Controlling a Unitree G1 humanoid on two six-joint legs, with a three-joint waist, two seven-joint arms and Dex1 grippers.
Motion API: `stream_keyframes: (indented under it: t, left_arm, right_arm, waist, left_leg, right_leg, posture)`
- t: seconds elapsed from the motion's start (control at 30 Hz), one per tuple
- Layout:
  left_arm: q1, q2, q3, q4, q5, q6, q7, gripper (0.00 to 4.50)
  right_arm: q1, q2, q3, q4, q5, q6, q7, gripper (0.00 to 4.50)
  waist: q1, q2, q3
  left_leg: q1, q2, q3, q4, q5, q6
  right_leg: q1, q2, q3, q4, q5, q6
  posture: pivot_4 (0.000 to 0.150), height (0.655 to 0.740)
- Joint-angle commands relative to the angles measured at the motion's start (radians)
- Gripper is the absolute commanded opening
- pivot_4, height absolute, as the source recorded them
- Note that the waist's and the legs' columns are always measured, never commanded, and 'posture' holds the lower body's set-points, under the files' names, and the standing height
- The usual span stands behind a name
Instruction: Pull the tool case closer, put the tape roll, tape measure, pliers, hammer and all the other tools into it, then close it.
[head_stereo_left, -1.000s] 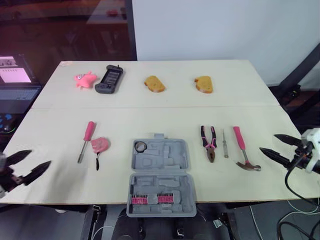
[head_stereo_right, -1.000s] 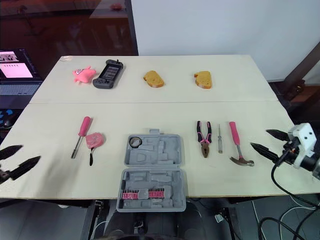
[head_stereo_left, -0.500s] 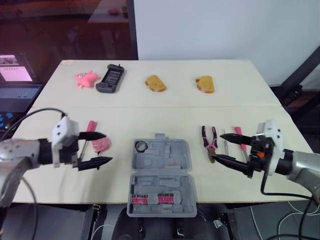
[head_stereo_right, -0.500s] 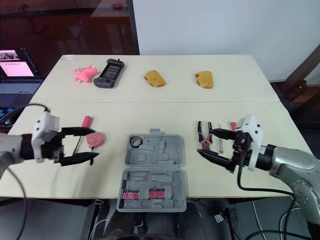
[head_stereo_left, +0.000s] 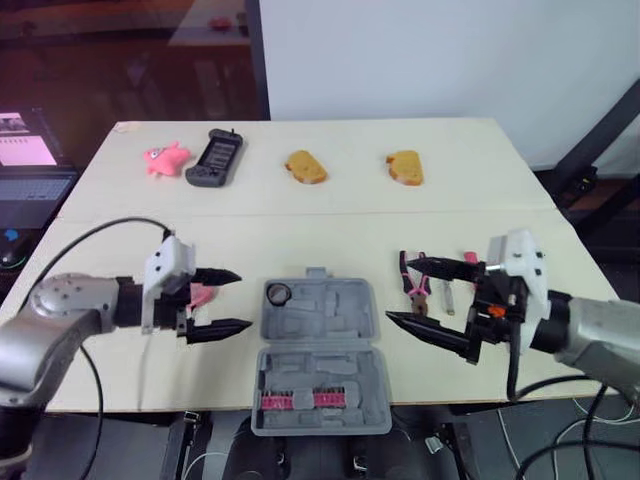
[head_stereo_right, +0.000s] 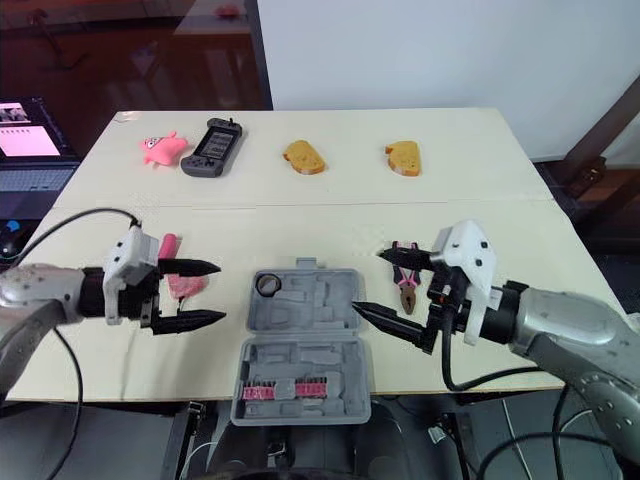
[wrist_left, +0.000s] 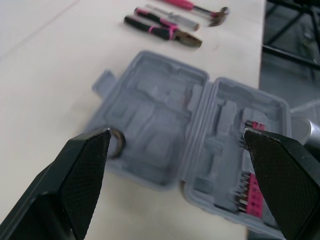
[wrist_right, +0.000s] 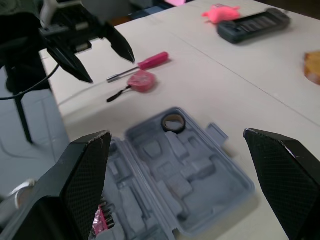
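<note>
The grey tool case (head_stereo_left: 335, 330) lies open at the table's front edge, with the black tape roll (head_stereo_left: 279, 293) in its far left corner and pink bits (head_stereo_left: 300, 401) in the near half. My left gripper (head_stereo_left: 244, 299) hovers open just left of the case, in front of the pink tape measure (head_stereo_left: 203, 294) and the pink screwdriver (head_stereo_right: 168, 243). My right gripper (head_stereo_left: 396, 290) is open at the case's right edge. Behind it lie the pliers (head_stereo_left: 415, 285), a small screwdriver (head_stereo_left: 447, 297) and the hammer (wrist_left: 200, 8), whose pink handle (head_stereo_left: 470, 258) is partly hidden.
Along the far side of the table lie a pink toy (head_stereo_left: 165, 158), a black handheld console (head_stereo_left: 216, 157) and two pieces of bread (head_stereo_left: 305, 166) (head_stereo_left: 405, 167). A laptop (head_stereo_left: 25, 160) stands off the table's left. The case overhangs the front edge.
Both arms have swung in from the table's outer sides to the case: left gripper to its left edge, right gripper to its right edge. Tools and case have not moved.
</note>
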Motion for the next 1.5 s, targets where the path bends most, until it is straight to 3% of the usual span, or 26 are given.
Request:
stream_keyframes:
  t: [0.03,0.07,0.17,0.27,0.43,0.53,0.7,1.23,1.33,1.4,1.5]
  left_arm:
    - [0.139,-0.118,0.189,-0.101,-0.082,0.012,0.144,4.46]
    - [0.165,-0.147,0.219,-0.117,-0.103,0.020,0.175,4.46]
    - [0.353,-0.249,0.259,-0.217,-0.005,-0.042,0.272,4.46]
    - [0.481,-0.376,0.200,-0.329,0.146,-0.088,0.459,4.46]
    - [0.501,-0.606,0.079,-0.426,0.340,-0.089,0.784,4.46]
    - [0.489,-0.700,0.016,-0.408,0.412,-0.086,0.892,4.46]
    - [0.433,-0.764,-0.042,-0.302,0.464,-0.120,0.969,4.46]
    - [0.198,-0.780,-0.037,0.109,0.489,-0.233,0.978,4.46]
    - [0.179,-0.775,-0.037,0.170,0.494,-0.242,0.976,3.66]
    - [0.164,-0.773,-0.037,0.205,0.495,-0.257,0.973,2.79]
    - [0.141,-0.780,-0.049,0.238,0.502,-0.268,0.978,2.79]
  right_arm:
    - [-0.131,-0.036,0.089,0.061,0.019,0.017,0.085,4.50]
    - [-0.159,-0.039,0.106,0.078,0.018,0.022,0.099,4.50]
    - [-0.290,-0.047,0.203,0.162,-0.025,0.029,0.203,4.50]
    - [-0.385,-0.057,0.283,0.235,-0.084,0.024,0.304,4.50]
    - [-0.450,-0.040,0.355,0.310,-0.159,0.001,0.409,4.50]
    - [-0.460,-0.041,0.392,0.335,-0.223,-0.030,0.462,4.50]
    - [-0.490,-0.007,0.396,0.357,-0.232,-0.012,0.481,4.50]
    - [-0.473,0.003,0.391,0.318,-0.275,0.043,0.454,4.50]
    - [-0.462,0.001,0.384,0.307,-0.273,0.056,0.444,4.50]
    - [-0.449,-0.001,0.385,0.295,-0.277,0.057,0.440,4.50]
    - [-0.430,-0.007,0.379,0.274,-0.270,0.069,0.433,4.50]
  waist:
    - [-0.002,0.000,0.000]
    - [0.000,-0.001,0.000]
    - [0.005,-0.002,0.000]
    - [0.009,-0.002,0.000]
    - [0.029,-0.004,-0.001]
    - [0.028,-0.004,-0.001]
    - [0.015,-0.003,-0.001]
    - [0.026,-0.004,-0.001]
    - [0.026,-0.004,-0.001]
    - [0.028,-0.004,-0.001]
    - [0.029,-0.004,-0.001]
  left_leg:
    - [0.000,0.000,0.000,0.000,0.000,0.000]
    - [0.000,0.000,0.001,0.000,0.000,0.000]
    - [0.000,0.000,-0.001,0.001,0.000,0.000]
    - [0.000,-0.001,0.001,0.002,-0.001,0.003]
    - [0.000,-0.001,0.000,0.004,-0.001,0.002]
    - [0.000,-0.001,0.000,0.004,-0.001,0.003]
    - [0.000,-0.001,0.003,0.004,-0.002,0.004]
    - [-0.001,-0.001,0.002,0.004,-0.002,0.004]
    - [-0.001,0.000,0.002,0.004,-0.002,0.004]
    - [-0.001,0.000,0.002,0.004,-0.002,0.004]
    - [-0.001,-0.001,0.001,0.004,-0.002,0.004]
  right_leg:
    - [0.000,0.000,0.000,0.000,0.000,0.000]
    - [0.000,-0.001,0.001,0.000,0.000,0.000]
    - [0.001,-0.001,0.000,0.000,0.000,0.000]
    - [0.002,-0.003,0.000,-0.001,0.000,-0.001]
    - [0.003,-0.003,0.000,-0.002,-0.002,-0.004]
    - [0.003,-0.002,0.000,-0.002,-0.002,-0.004]
    - [0.001,-0.003,0.001,-0.002,0.000,0.000]
    - [0.001,-0.003,0.000,-0.001,0.000,-0.001]
    - [0.001,-0.003,0.000,-0.001,0.000,0.000]
    - [0.000,-0.003,0.000,-0.001,0.000,0.000]
    - [0.001,-0.003,0.000,-0.001,0.000,-0.001]
  posture:
    - [0.150,0.7188]
    - [0.150,0.7188]
    - [0.150,0.7188]
    - [0.150,0.7188]
    - [0.150,0.7188]
    - [0.150,0.7188]
    - [0.150,0.7188]
    - [0.150,0.7188]
    - [0.150,0.7188]
    - [0.150,0.7188]
    - [0.150,0.7188]
